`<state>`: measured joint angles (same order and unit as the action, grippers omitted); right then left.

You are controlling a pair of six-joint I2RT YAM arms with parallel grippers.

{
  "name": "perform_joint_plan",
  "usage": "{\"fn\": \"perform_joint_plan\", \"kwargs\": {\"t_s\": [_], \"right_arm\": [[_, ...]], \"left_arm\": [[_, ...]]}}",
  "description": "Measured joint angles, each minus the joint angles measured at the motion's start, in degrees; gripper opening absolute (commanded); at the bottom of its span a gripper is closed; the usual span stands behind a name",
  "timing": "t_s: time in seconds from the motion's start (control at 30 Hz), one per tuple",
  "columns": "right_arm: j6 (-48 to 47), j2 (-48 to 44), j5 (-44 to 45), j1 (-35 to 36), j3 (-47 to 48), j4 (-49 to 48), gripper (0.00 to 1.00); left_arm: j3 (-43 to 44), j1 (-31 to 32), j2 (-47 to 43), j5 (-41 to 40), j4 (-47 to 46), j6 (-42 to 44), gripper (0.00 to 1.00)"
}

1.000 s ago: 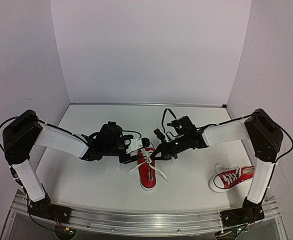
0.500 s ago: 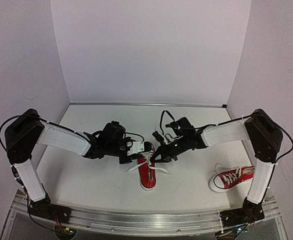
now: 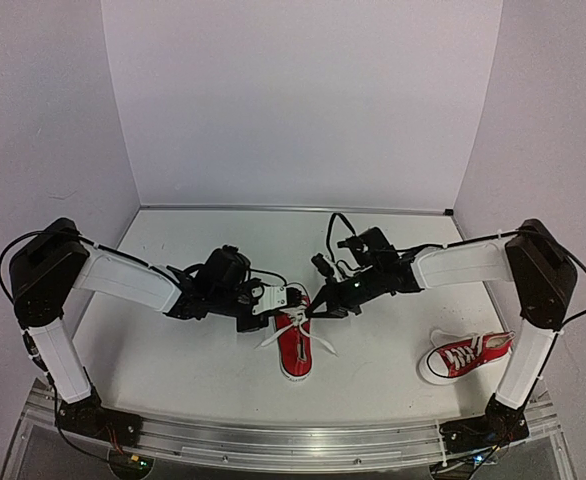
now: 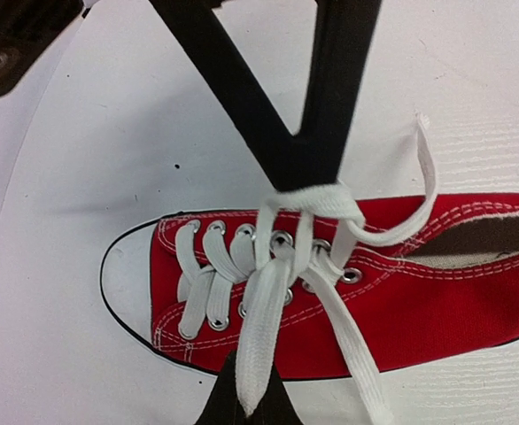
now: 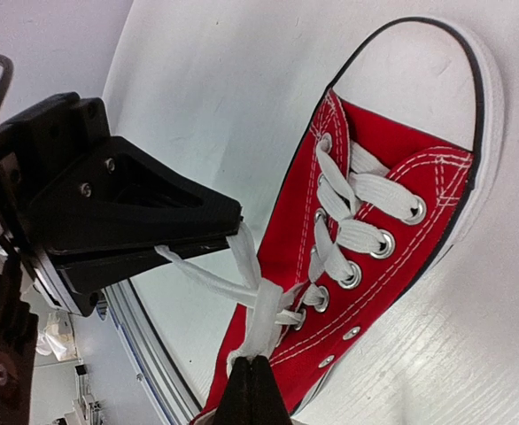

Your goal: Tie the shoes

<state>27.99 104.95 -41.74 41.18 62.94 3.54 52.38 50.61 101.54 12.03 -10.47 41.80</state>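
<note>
OK, left gripper is clamped shut on a white lace loop right over the red shoe lying mid-table. Right gripper, closed too, pinches another lace strand just beside it. 2nd shoe sits well apart, near the right arm's base.

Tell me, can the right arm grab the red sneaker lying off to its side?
Probably not yet. Its end effector is shut on a white lace of the middle red canvas sneaker. Nothing lies between it and the side red canvas sneaker, so after letting go, likely yes.
</note>
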Motion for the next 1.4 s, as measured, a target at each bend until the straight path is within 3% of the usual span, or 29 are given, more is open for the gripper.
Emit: {"fn": "perform_joint_plan", "kwargs": {"t_s": [0.87, 1.1, 1.4], "right_arm": [[-2.03, -5.36, 3.62, -1.99, -4.22, 3.7, 0.01], [-3.12, -5.21, 2.6, -2.44, -3.35, 4.72, 0.34], [-3.14, -0.75, 0.01, -2.42, 2.6, 4.6, 0.34]], "left_arm": [[-4.79, 0.0, -2.41, -1.65, 1.3, -2.81, 0.0], [-4.89, 0.0, -2.43, -1.4, 0.55, -2.99, 0.0], [-4.91, 0.0, -2.43, -0.19, -1.01, -3.32, 0.0]]}}
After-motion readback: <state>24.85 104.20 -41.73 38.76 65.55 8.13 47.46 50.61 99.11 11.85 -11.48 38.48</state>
